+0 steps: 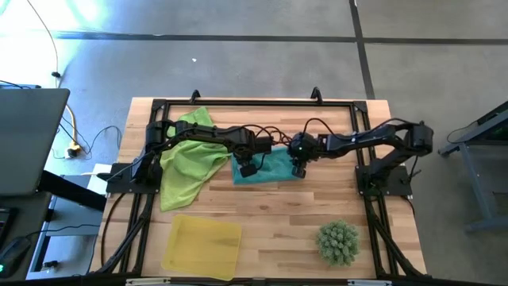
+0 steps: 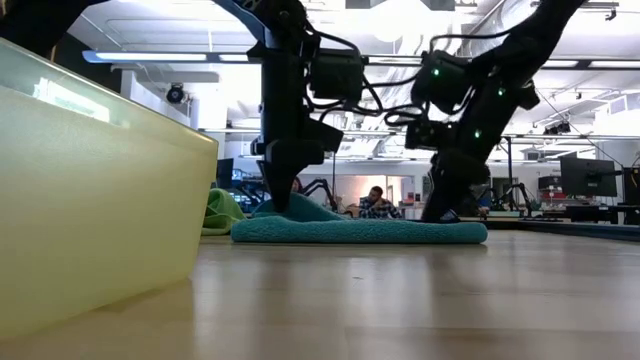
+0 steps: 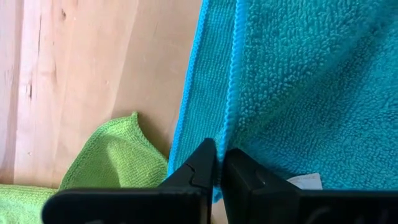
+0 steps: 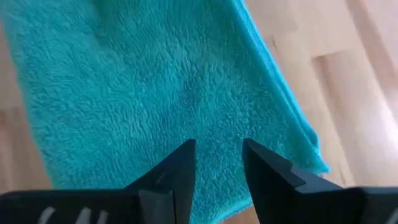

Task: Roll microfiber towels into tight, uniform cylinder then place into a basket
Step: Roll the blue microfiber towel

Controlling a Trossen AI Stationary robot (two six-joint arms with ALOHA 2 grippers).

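Your left end effector (image 3: 219,163) was pinched shut on the stitched hem of the teal towel (image 1: 266,168), its fingers (image 3: 198,167) nearly touching with the blue edge caught between them. Your right end effector (image 4: 217,163) stood partly open just above the same towel's pile, with cloth showing in the gap and nothing gripped.

The teal towel lay folded flat on the table (image 1: 278,214) between the two arms, near the middle. In the low view it sat as a low, even slab with both arms coming down onto it.

That towel looked soft, light and limp, so it would likely sag and unfold wherever it was not pinned. The fleecy face should grip the fingers well. The hem and corners seemed the firmest places to take hold, since the stitching gave a ridge.

A green towel (image 1: 186,163) lay crumpled beside it, under the left arm. The basket (image 1: 202,246) sat near the table's front edge, well apart from the teal towel and holding nothing. A spiky green ball (image 1: 338,241) rested at the front right.
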